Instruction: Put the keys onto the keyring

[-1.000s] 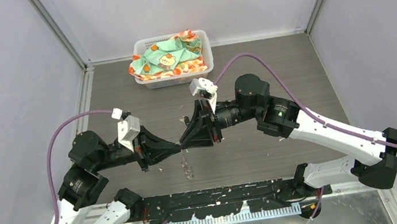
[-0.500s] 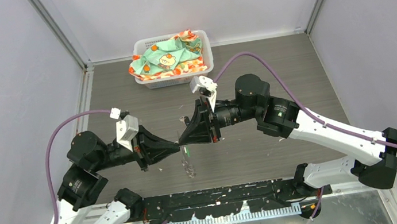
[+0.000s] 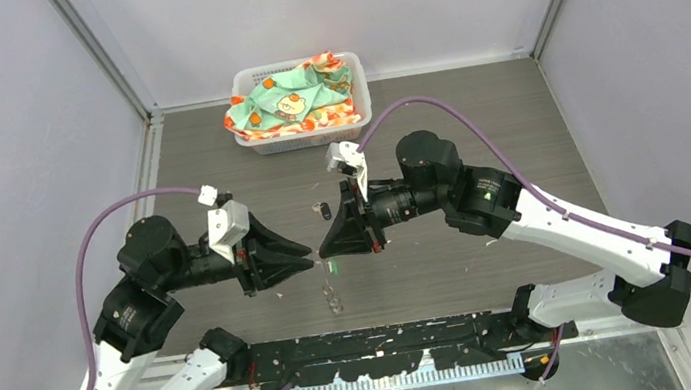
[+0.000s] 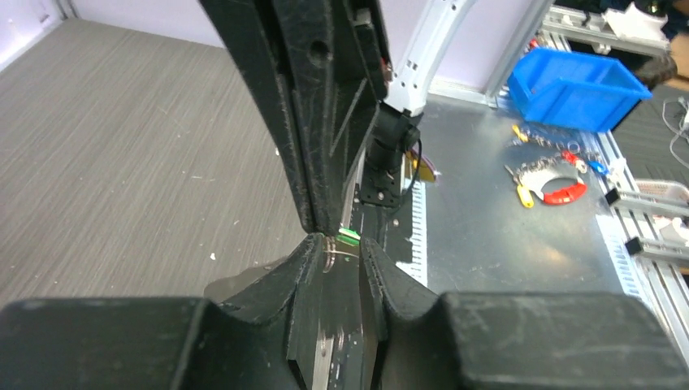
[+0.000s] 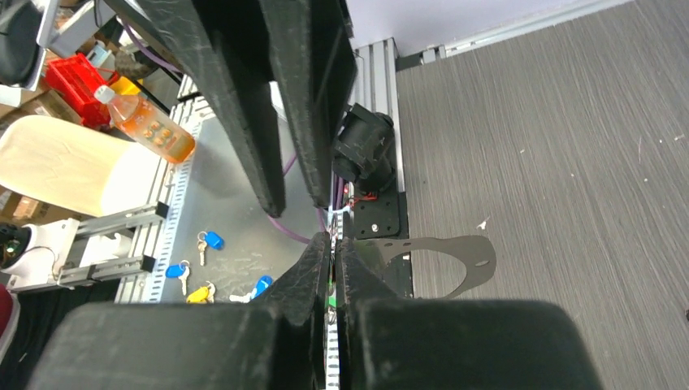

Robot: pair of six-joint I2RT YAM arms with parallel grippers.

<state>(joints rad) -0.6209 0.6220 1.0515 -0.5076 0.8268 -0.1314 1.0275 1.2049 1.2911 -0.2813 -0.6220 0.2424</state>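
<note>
Above the counter (image 3: 512, 112), toward its near edge, the right claw (image 5: 334, 240) pinches the keyring beside the green key (image 4: 349, 236) — the left claw (image 4: 340, 246), narrowly parted, straddles the keyring (image 4: 331, 253).

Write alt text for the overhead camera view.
Two robot arms meet tip to tip over a grey table, the left hand and right hand nearly touching, with a green key and a thin keyring by their tips. A white basket of patterned cloth sits at the far edge.
</note>
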